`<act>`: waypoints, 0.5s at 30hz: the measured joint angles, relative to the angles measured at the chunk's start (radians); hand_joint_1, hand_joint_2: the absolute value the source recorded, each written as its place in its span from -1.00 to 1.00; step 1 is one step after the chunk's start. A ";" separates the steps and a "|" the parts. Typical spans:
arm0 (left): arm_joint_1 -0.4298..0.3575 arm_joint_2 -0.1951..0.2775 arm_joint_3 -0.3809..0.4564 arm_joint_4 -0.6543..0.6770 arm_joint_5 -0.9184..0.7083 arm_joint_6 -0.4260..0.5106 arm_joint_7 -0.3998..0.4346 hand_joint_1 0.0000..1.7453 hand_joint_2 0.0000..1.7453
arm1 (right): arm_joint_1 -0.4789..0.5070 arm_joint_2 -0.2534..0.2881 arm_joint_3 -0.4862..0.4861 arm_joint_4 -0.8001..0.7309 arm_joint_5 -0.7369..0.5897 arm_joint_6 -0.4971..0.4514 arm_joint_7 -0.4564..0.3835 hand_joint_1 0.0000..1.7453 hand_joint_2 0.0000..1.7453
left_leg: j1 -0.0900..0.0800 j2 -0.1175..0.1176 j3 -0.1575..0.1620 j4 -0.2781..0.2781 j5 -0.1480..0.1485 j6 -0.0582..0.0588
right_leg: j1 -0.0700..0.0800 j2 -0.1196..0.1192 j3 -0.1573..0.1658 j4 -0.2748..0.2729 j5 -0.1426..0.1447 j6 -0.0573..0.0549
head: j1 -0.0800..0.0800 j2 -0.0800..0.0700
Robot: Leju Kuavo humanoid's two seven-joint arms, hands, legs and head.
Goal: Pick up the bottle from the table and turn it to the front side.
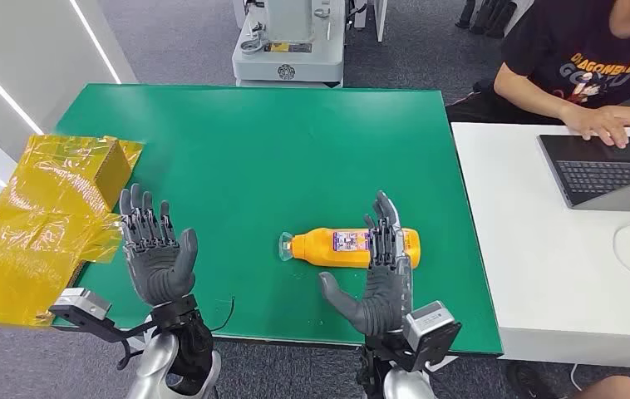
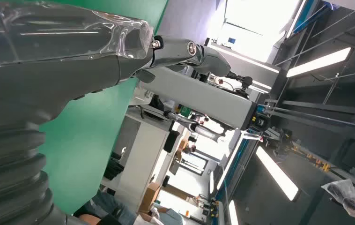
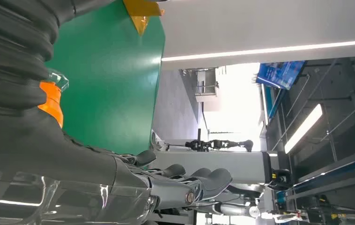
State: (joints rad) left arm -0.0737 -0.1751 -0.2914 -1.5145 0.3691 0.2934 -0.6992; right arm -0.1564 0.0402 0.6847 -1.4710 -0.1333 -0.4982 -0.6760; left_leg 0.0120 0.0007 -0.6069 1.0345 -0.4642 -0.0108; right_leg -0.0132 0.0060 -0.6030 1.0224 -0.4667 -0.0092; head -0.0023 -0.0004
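A green table (image 1: 253, 150) fills the centre of the head view, its far edge running in front of a grey machine base (image 1: 288, 41) & its near edge just above the robot's wrists. On the robot's right the green top butts against a white table (image 1: 528, 249), where a seated person (image 1: 582, 58) rests a hand beside an open laptop (image 1: 598, 166). At the green table's left edge sits a cardboard box wrapped in yellow film (image 1: 46, 216), overlapping the corner nearest the left hand. The wide middle & far part of the green top is bare.

The orange bottle (image 1: 328, 244) lies on its side in the near-right part of the green table, long axis approx. parallel to the near edge, clear cap pointing toward the robot's left, base toward the white table; a small label faces up.

Right hand (image 1: 382, 274) is raised palm-inward in front of the bottle's base end, fingers (image 1: 385, 218) straight & slightly apart, thumb out to the side, holding nothing. It does not touch the bottle.

Left hand (image 1: 155, 249) is held up near the box, well apart from the bottle, fingers spread, empty.
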 joint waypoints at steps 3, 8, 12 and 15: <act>0.000 0.000 0.000 0.000 -0.001 0.000 0.000 -1.00 1.00 | -0.003 -0.001 0.001 0.003 0.005 -0.003 0.000 -1.00 1.00 | 0.000 0.000 0.000 0.000 0.000 0.000 | 0.000 0.000 0.000 0.000 0.000 0.000 | 0.000 0.000; 0.000 -0.001 0.000 0.000 -0.008 -0.011 0.000 -1.00 1.00 | -0.050 -0.022 -0.001 0.014 0.210 -0.045 0.057 -1.00 1.00 | 0.000 0.000 0.000 0.000 0.000 0.000 | 0.000 0.000 0.000 0.000 0.000 0.000 | 0.000 0.000; -0.005 -0.008 0.000 0.002 -0.034 -0.048 0.000 -1.00 1.00 | -0.128 -0.059 -0.018 0.046 0.544 0.061 0.236 -1.00 1.00 | 0.000 0.000 0.000 0.001 0.000 0.000 | 0.000 0.000 0.001 0.000 0.000 0.000 | 0.000 0.000; -0.011 -0.014 0.003 0.007 -0.046 -0.080 0.000 -1.00 1.00 | -0.214 -0.102 -0.040 0.109 0.719 0.207 0.336 -1.00 1.00 | 0.000 0.000 0.000 0.001 0.001 0.000 | 0.000 0.000 0.001 0.000 0.001 0.000 | 0.000 0.000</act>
State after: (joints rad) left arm -0.0849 -0.1893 -0.2885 -1.5076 0.3230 0.2135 -0.6992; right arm -0.3704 -0.0617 0.6444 -1.3621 0.5862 -0.2917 -0.3400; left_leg 0.0118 0.0008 -0.6064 1.0356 -0.4636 -0.0105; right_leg -0.0134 0.0061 -0.6021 1.0224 -0.4653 -0.0091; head -0.0023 -0.0004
